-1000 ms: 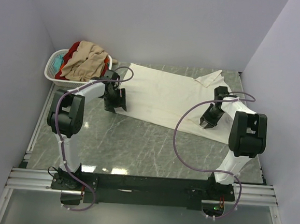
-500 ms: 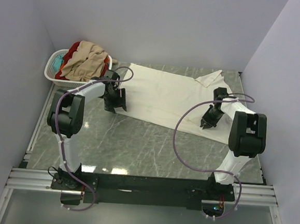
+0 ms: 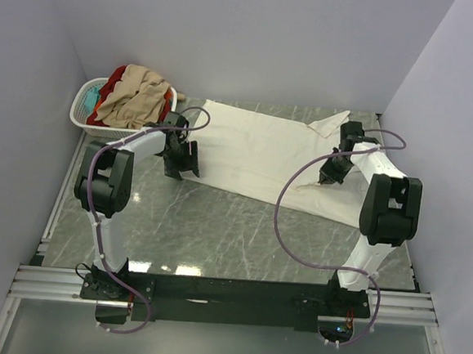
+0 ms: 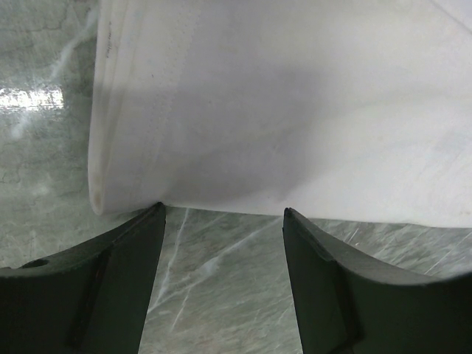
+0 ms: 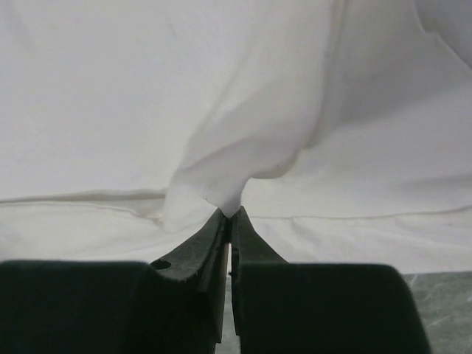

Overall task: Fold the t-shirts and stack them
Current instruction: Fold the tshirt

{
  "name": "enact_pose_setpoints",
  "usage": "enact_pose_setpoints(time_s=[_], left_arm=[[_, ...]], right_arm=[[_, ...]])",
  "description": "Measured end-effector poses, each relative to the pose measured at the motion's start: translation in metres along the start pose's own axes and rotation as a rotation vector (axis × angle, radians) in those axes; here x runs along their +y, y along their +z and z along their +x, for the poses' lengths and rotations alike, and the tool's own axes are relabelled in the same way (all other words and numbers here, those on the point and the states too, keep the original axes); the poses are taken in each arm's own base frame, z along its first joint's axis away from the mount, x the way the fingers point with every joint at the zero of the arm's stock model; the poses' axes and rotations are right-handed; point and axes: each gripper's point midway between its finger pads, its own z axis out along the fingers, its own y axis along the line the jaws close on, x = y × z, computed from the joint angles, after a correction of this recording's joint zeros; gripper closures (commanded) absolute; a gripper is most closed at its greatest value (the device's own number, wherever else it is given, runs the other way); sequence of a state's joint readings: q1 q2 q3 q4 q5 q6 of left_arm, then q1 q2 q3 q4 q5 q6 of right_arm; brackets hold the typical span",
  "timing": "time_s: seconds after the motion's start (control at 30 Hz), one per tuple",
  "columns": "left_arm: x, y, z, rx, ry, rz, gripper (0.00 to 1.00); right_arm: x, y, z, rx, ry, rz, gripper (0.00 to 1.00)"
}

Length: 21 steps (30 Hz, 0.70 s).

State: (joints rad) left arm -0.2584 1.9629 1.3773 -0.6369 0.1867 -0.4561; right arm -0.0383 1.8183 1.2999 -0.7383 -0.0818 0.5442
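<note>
Lying lengthwise across the table, the cream t-shirt has a fold near its right end pinched in the closed right gripper. The left gripper gapes empty, with the shirt's left edge just ahead.

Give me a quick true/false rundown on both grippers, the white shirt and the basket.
1. The right gripper is shut on a pinch of the white shirt. True.
2. The left gripper is shut on the shirt. False: it is open at the shirt's edge, holding nothing.
3. The basket holds a heap of clothes, tan cloth on top. True.
4. The white shirt is folded in the basket. False: it lies spread on the table.
</note>
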Motion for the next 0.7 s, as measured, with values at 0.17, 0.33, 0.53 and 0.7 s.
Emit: enact_pose_setpoints(time_s=[0.17,0.33,0.53,0.7], left_arm=[[0.0,0.0,0.0,0.0,0.0,0.0,0.3],[0.0,0.0,0.0,0.0,0.0,0.0,0.3],[0.0,0.0,0.001,0.003,0.0,-0.001,0.3],[0.0,0.0,0.001,0.003,0.001,-0.001,0.3]], right_arm=[[0.019,0.004,-0.015,-0.003,-0.012,-0.03,0.94],[0.03,0.019,-0.017,0.032,-0.022,-0.034,0.94],[0.047,0.025,-0.02,0.043,-0.039,-0.043,0.95],[0.063,0.024,-0.024,0.041,-0.056,-0.071,0.93]])
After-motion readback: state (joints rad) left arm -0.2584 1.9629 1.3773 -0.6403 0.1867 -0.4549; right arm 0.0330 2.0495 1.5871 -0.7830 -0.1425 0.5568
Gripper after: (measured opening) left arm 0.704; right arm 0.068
